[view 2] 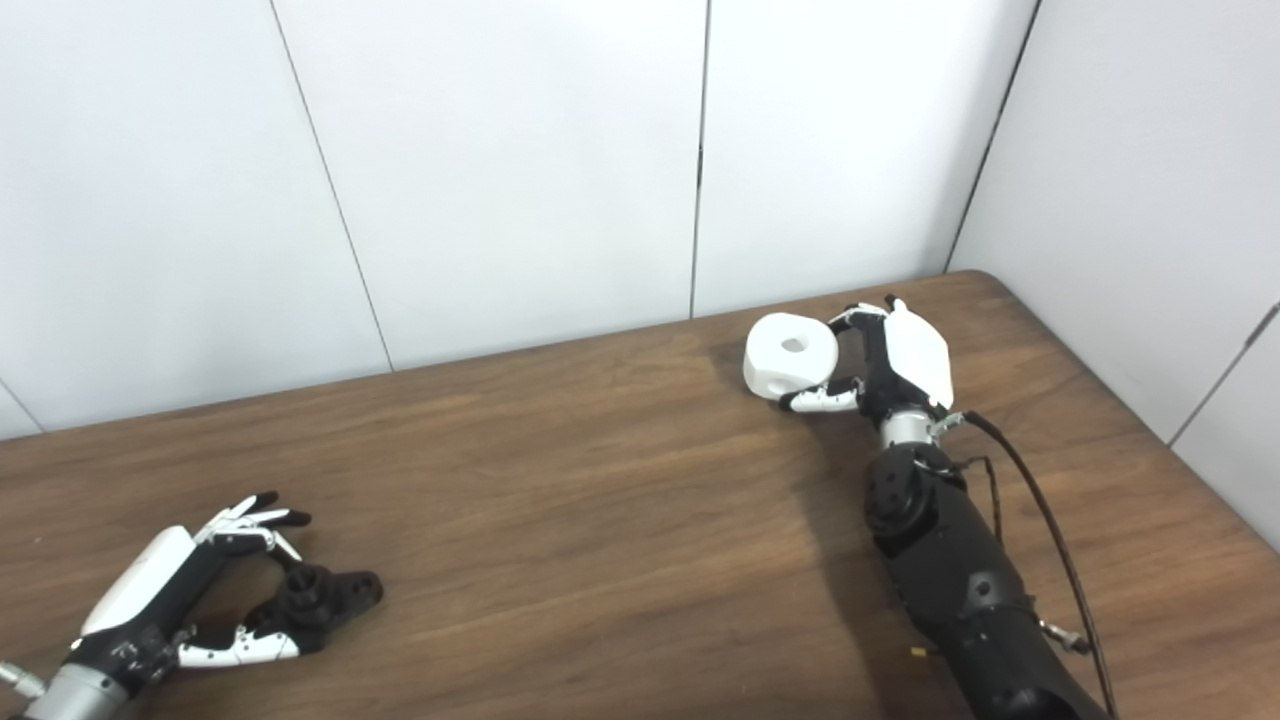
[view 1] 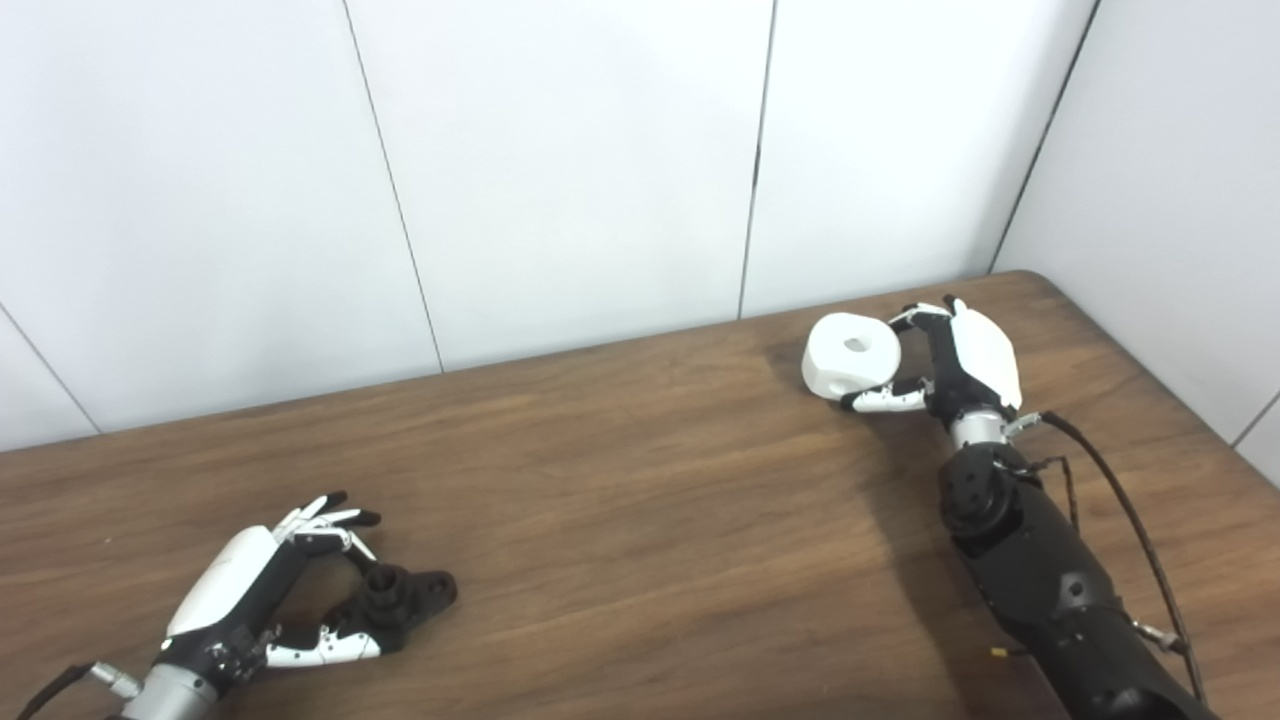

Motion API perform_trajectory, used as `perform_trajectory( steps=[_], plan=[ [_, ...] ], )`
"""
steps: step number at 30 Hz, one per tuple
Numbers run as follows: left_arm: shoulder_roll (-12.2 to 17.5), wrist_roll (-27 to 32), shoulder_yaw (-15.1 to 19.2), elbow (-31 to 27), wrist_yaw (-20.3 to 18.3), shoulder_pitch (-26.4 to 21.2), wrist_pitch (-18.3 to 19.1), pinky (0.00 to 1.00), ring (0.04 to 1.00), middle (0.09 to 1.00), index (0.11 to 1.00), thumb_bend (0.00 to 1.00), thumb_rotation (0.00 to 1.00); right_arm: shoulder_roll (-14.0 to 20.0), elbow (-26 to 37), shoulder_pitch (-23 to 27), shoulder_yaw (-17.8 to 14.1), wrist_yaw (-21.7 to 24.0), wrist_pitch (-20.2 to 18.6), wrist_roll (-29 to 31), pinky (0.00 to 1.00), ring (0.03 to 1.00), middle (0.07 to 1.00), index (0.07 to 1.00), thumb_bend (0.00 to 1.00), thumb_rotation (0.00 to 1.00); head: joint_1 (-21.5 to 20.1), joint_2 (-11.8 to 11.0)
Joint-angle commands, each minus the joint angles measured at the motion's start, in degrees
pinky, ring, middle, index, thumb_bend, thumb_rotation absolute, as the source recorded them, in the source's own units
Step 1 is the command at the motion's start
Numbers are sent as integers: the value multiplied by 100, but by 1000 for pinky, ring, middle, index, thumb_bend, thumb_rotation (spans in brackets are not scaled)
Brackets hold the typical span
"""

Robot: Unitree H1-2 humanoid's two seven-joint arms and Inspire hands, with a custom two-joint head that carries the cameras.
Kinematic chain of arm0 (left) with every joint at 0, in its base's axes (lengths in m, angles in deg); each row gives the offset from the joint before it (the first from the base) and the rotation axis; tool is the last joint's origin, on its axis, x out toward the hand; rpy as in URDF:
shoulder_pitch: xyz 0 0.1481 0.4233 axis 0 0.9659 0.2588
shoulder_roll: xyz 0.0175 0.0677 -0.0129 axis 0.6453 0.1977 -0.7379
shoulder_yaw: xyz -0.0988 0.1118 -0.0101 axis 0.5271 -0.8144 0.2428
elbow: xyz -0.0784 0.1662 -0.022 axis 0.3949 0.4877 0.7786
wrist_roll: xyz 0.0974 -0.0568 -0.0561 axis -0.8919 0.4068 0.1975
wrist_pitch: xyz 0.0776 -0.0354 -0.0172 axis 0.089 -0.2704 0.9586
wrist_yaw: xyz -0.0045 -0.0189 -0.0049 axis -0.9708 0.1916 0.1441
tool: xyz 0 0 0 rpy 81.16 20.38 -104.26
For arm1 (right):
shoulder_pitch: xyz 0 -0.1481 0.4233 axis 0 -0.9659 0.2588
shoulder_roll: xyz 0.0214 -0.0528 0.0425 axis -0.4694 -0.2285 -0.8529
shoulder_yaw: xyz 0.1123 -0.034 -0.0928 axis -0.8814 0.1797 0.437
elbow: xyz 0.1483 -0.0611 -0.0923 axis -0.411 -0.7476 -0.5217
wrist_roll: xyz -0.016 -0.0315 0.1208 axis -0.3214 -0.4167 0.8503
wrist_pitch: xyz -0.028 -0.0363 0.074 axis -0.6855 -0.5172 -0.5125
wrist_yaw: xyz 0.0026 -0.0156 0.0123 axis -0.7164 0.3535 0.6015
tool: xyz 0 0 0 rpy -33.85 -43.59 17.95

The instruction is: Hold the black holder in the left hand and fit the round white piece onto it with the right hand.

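Holder (view 1: 400,597) lower left, pinched by left hand (view 1: 250,590) fingers (view 1: 325,648); white piece (view 1: 850,356) upper right, clasped by right hand (view 1: 960,365). Well apart; loose grips risk slip, misalignment.

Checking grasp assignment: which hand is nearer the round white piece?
Right. The right hand is at the round white piece, fingers curled around its side. The left hand is far across the table, at the black holder.
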Motion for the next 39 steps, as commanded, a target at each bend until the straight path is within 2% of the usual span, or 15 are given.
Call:
perform_trajectory(
  steps=[1,10,15,22,27,33,39],
  plan=[
    [136,102,88,-163,33,-157,-61,1000,976,843,483,517,39,101,127,160,-25,-124,144,6,1000,969,816,484,525,143,-4,8],
    [125,86,83,-175,2,-177,-31,1000,979,842,483,517,39,30,261,105,-76,-25,156,252,1000,968,819,484,525,147,52,26],
    [119,109,77,-142,-15,-190,-48,1000,981,843,483,517,39,-120,545,18,-115,54,132,483,1000,969,810,485,525,145,76,28],
    [118,39,67,-101,-2,-210,-118,1000,980,842,483,517,40,-223,862,-48,24,52,237,346,1000,944,778,483,525,147,80,29],
    [94,51,71,-89,-7,-214,-82,1000,980,840,483,517,39,-312,1133,-86,94,244,94,355,1000,945,782,483,525,151,89,25],
    [93,4,59,-77,15,-213,-98,1000,981,841,483,518,40,-356,1241,-107,146,388,242,395,1000,956,784,483,525,148,104,35],
    [74,-9,60,-78,31,-201,-84,1000,981,841,483,517,39,-406,1587,-236,244,657,198,392,1000,946,784,482,524,155,153,75]
  ],
)
